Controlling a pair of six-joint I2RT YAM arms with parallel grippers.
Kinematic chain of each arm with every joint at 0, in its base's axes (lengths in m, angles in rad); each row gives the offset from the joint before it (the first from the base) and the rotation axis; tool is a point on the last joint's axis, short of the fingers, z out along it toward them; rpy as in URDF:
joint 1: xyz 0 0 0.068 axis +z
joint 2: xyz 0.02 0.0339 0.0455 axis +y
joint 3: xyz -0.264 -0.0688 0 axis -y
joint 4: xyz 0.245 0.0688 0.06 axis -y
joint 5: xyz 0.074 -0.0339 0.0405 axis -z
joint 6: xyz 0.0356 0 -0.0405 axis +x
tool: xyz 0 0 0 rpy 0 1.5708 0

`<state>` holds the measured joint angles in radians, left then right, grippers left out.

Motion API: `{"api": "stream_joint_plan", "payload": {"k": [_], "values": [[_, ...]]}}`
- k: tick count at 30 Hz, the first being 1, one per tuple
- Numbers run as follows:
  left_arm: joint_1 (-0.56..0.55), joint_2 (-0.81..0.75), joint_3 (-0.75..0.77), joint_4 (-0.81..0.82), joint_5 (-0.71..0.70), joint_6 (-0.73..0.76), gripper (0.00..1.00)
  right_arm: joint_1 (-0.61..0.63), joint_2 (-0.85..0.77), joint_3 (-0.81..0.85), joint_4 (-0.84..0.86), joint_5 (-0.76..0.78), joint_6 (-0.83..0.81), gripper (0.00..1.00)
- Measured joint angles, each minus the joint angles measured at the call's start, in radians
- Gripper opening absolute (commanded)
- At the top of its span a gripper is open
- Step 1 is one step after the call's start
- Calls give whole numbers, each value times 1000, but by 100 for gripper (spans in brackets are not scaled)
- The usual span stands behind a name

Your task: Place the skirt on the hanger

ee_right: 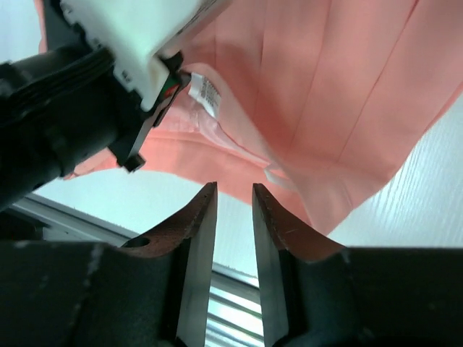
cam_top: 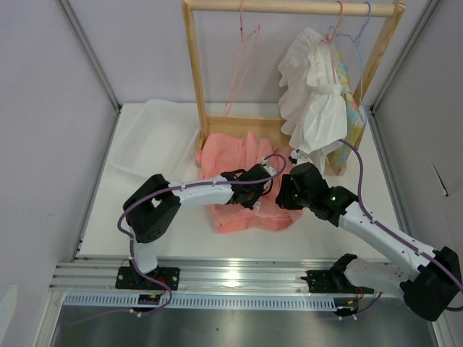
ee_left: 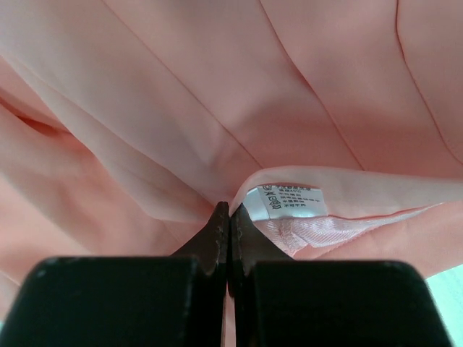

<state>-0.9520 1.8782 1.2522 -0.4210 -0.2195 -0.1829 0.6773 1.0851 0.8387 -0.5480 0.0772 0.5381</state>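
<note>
Top external: left claw [cam_top: 264,186] atop skirt [cam_top: 231,152]

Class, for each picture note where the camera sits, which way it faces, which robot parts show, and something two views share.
Top external: high behind the robot, looking down on the table; left arm and right arm show, meeting over the salmon-pink pleated cloth skirt.
Left wrist: on the left arm, facing the skirt close up; left gripper shut on it.
Right wrist: on the right arm, facing the skirt's edge; right gripper open, left gripper beyond.
Shared: both wrist views show the white care label.
</note>
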Motion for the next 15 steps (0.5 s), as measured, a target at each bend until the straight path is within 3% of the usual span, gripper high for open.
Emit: {"api": "stream_joint_plan", "payload": {"k": [7, 15], "values": [[8, 6, 3, 0, 17, 0, 0, 66, -52, 4, -76, 61, 12, 25], [10, 7, 12, -2, 23, 0, 0, 94, 44, -53, -64, 81, -1, 24]]}}
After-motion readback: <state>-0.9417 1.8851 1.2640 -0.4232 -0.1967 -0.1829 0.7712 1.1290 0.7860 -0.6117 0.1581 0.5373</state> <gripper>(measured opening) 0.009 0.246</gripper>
